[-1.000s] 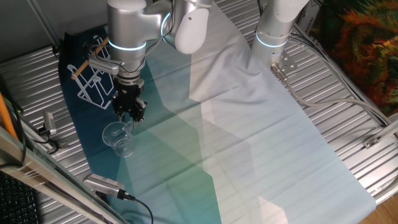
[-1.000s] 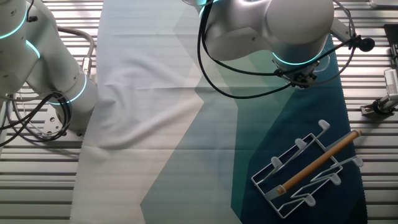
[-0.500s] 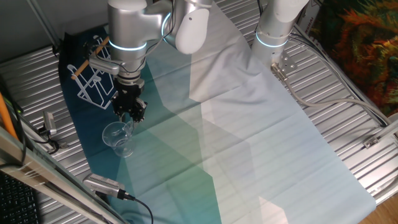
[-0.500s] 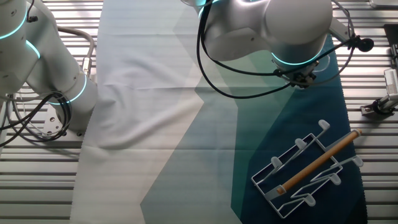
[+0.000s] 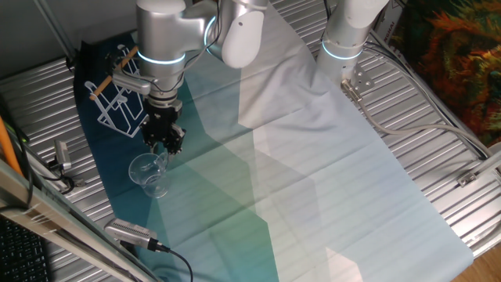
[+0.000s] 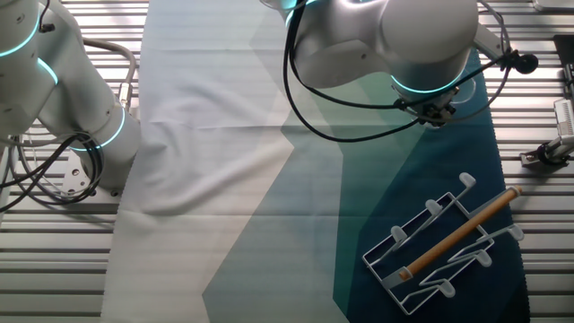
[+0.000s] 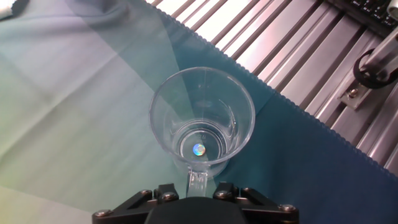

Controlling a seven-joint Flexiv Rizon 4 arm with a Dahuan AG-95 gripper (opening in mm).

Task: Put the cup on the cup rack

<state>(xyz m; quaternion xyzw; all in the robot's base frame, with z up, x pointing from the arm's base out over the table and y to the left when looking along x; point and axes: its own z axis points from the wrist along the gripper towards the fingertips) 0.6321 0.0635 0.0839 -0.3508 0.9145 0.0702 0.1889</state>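
My arm comes down from above at the dark teal end of the cloth (image 5: 235, 180), wrist tilted somewhat off straight down, and my gripper (image 5: 163, 146) hangs just over the cup (image 5: 149, 174). In one fixed view the black fingers sit at the cup's far rim, on the side toward the cup rack (image 5: 119, 100). In the other fixed view my own bulky joints hide most of the fingers and the cup.

From the hand view I look almost straight down into the cup (image 7: 202, 121) — it stands upright on the teal cloth (image 7: 74, 93), mouth open toward me, and I can see nothing in it but a small bright glint at the middle of its base. Its handle points back toward me and runs in under the front edge of the gripper body (image 7: 196, 208). My black fingers show there, spread on either side of the handle.

The cup rack (image 6: 448, 242) rests on the dark cloth, well apart from the cup, its wooden rod (image 6: 459, 232) lying along the top — the white pegs carry no cups.
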